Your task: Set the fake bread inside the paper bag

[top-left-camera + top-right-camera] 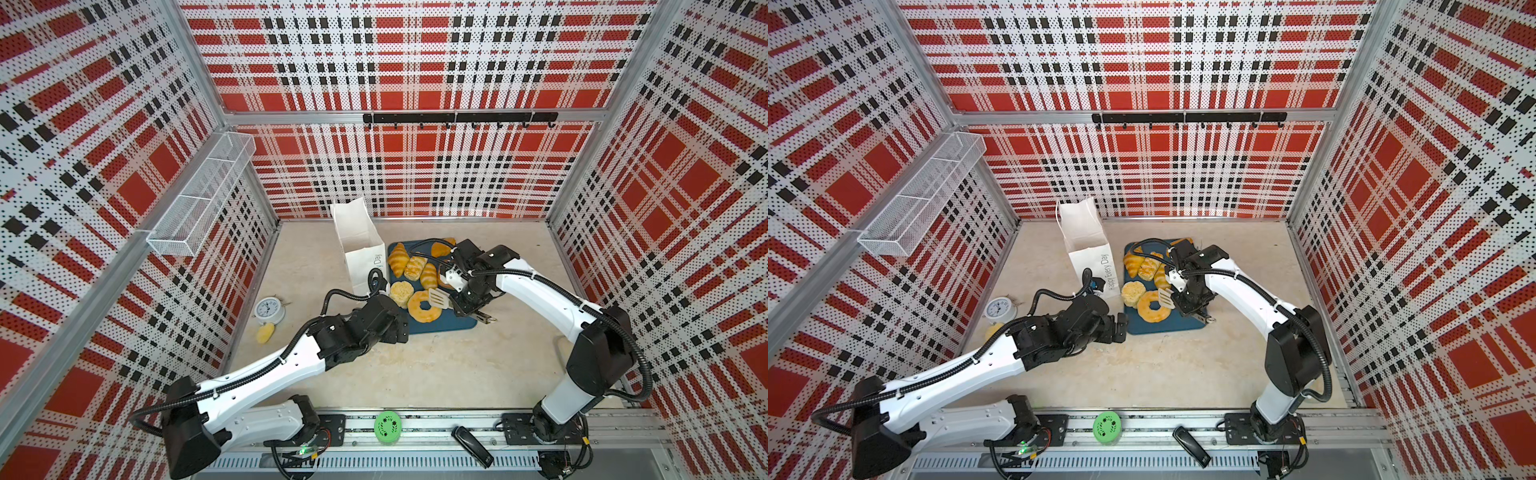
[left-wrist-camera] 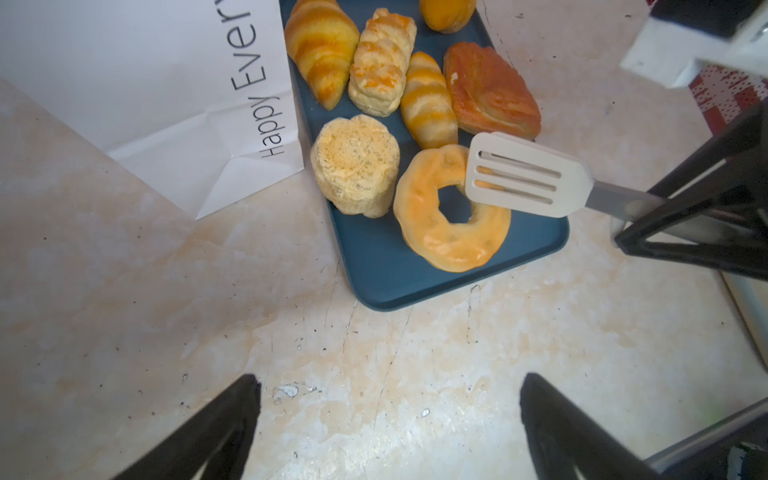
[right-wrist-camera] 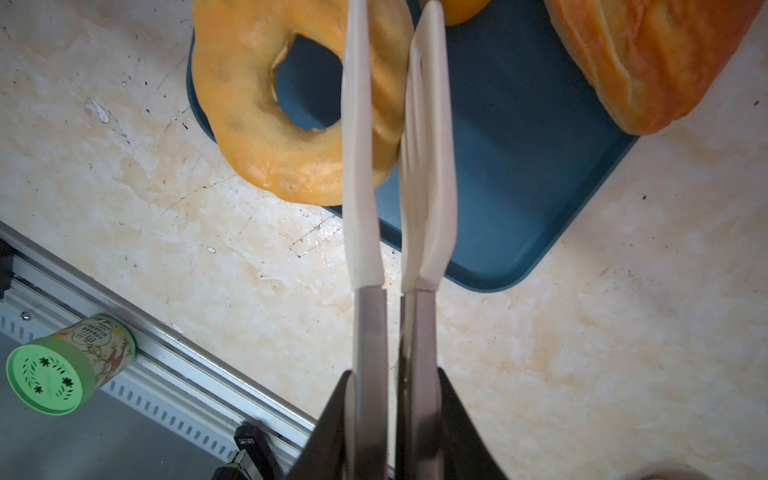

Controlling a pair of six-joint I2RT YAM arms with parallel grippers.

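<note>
The fake bread lies on a dark-teal tray (image 1: 440, 326): a ring doughnut (image 1: 424, 307), a pale crumbly bun (image 2: 353, 166), a croissant (image 2: 320, 45), striped loaves (image 2: 428, 99) and a reddish-brown pastry (image 2: 490, 91). The white paper bag (image 1: 361, 249) stands upright just left of the tray. My right gripper (image 3: 392, 382) is shut on metal tongs (image 3: 357, 166); their white slotted blades sit close together over the doughnut's (image 3: 249, 104) rim. My left gripper (image 2: 390, 378) is open and empty over bare table, just before the tray's near left corner.
An alarm clock (image 1: 269, 309) and a small yellow item (image 1: 265, 333) lie at the left of the table. A wire-mesh basket (image 1: 199, 195) hangs on the left wall. A green-lidded jar (image 1: 387, 427) and a black device (image 1: 471, 446) rest on the front rail.
</note>
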